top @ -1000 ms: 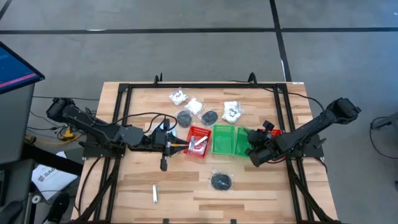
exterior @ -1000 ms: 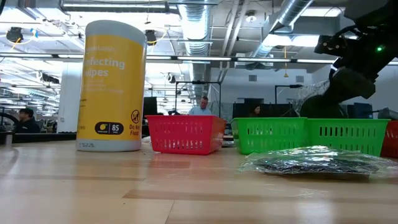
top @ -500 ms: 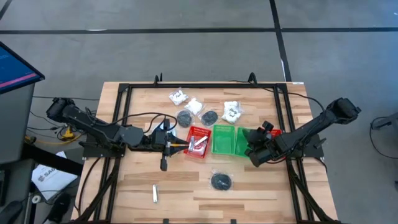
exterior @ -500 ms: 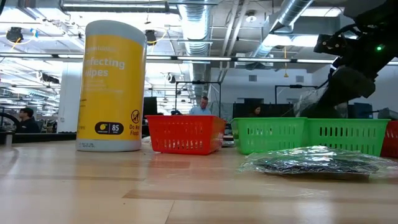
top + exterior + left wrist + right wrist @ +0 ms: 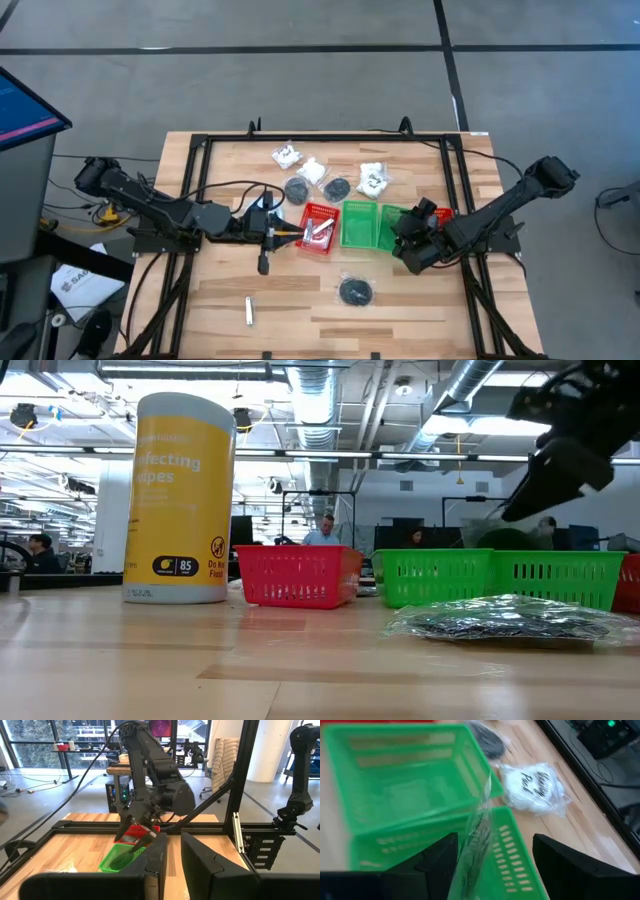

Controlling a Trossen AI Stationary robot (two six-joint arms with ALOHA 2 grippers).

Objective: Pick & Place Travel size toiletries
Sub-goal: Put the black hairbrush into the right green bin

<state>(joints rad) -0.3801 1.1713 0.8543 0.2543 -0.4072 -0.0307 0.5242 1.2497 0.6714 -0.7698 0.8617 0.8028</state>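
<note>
We see the right gripper (image 5: 490, 852), jaws open, over the green bins (image 5: 372, 226); a clear packet (image 5: 477, 837) hangs between them. Left gripper (image 5: 172, 857) jaws nearly closed, empty, at nine o'clock of the red bin (image 5: 319, 228).

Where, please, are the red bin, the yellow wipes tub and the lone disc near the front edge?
Red bin (image 5: 319, 226), high view, its rim.
Yellow wipes tub (image 5: 180, 500), low view, its label.
Lone disc (image 5: 355, 291), high view, its middle.

2 arms, matte black, chunky rounded joints | left arm (image 5: 150, 205): black cables looping off its forward end, orange-yellow fitting near its base | right arm (image 5: 500, 208): red bin partly hidden by the wrist | left gripper (image 5: 172, 865): 2 flat black slab fingers | right gripper (image 5: 495, 860): 2 black angular fingers
</note>
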